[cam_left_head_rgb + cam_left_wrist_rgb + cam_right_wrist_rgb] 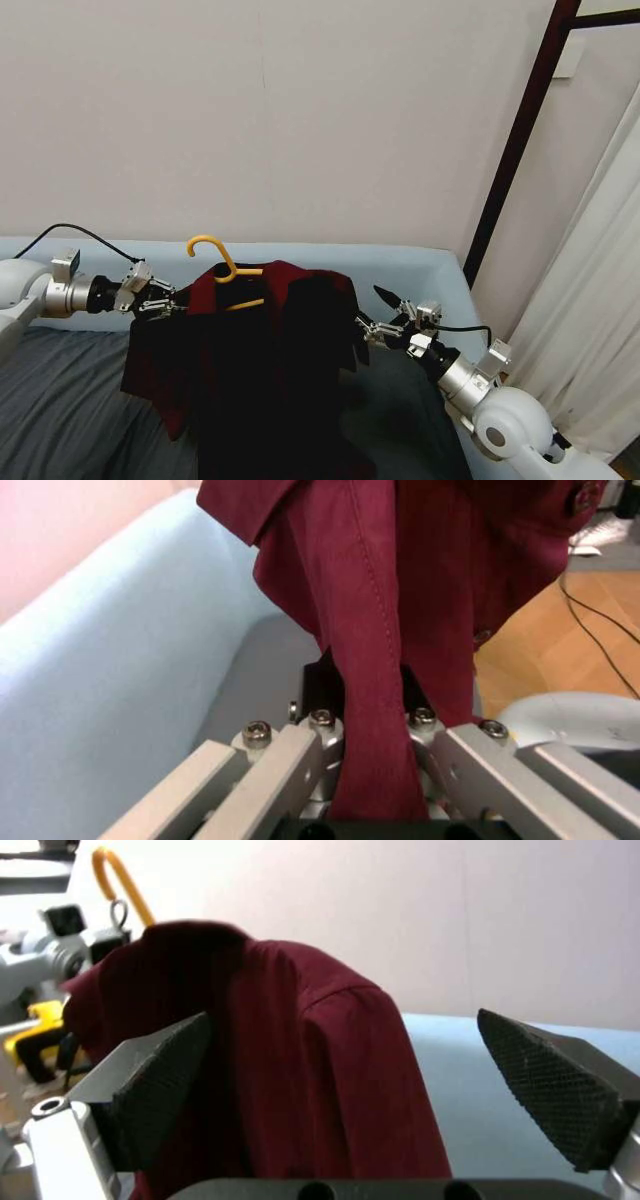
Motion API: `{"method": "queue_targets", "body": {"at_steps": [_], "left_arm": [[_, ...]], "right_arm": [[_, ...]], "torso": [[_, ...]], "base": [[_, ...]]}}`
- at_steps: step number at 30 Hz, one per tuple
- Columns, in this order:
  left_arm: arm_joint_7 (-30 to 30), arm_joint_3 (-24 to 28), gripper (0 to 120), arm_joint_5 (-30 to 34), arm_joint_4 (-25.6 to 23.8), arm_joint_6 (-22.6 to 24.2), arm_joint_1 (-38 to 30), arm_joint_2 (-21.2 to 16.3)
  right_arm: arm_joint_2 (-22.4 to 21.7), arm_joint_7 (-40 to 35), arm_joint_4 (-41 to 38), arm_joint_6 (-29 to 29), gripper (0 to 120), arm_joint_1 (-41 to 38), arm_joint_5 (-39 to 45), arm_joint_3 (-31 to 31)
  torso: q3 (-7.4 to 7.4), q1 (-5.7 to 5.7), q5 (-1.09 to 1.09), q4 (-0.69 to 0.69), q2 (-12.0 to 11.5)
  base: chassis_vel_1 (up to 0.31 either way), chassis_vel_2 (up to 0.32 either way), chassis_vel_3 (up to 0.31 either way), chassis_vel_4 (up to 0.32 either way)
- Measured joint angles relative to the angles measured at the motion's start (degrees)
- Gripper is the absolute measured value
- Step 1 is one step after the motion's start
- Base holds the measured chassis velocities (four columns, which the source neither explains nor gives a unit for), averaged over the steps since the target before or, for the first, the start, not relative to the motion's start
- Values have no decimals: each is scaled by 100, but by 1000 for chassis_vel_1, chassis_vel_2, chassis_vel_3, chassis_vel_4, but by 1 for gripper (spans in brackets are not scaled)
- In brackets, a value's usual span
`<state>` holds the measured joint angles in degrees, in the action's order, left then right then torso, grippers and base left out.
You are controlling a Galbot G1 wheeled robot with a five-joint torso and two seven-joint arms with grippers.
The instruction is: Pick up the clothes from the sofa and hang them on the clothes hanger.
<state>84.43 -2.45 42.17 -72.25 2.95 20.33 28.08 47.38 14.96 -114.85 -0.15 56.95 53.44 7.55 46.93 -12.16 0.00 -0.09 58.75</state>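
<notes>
A dark red shirt (290, 340) hangs draped over a yellow hanger (215, 255), the hook rising clear of the collar and the hem trailing below it toward the sofa (400, 265). On the hanger's left side, the left gripper (155, 297) is clamped on a fold of the shirt's fabric, which the left wrist view shows running straight down between its fingers (320, 739). Whether the hanger's arm is pinched inside that fold cannot be told. On the hanger's right side, the right gripper (378, 312) hovers with its jaws wide apart, just beside the shirt's shoulder and sleeve, touching nothing. The step in hand looks like seating that right shoulder squarely on the hanger. Doing it well probably means a firm, level hold on the left while the right gripper takes only the outer layer of cloth near the shoulder seam and draws it outward gently, so the shirt does not slide off the hanger's far arm.
</notes>
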Motion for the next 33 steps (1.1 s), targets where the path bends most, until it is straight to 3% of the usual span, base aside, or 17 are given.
{"method": "queue_targets", "body": {"at_steps": [6,12,21,33], "left_arm": [[141,-56,2,-59,-109,8,139,-42],[208,-164,2,-106,-267,7,343,-81],[190,-227,2,-106,-334,-14,429,-79],[198,-223,2,-124,-335,-25,403,-29]], "right_arm": [[-90,264,-90,-167,99,90,-232,-1],[-243,291,-125,-410,82,88,-514,-42],[-316,540,-95,-608,46,188,-953,48],[-425,728,-3,-520,5,147,-937,166]], "torso": [[0,0,0,1,0],[0,0,0,1,0],[0,0,0,1,0],[0,0,0,1,0]], "base": [[0,0,0,0],[0,0,0,0],[0,0,0,0],[0,0,0,0]]}}
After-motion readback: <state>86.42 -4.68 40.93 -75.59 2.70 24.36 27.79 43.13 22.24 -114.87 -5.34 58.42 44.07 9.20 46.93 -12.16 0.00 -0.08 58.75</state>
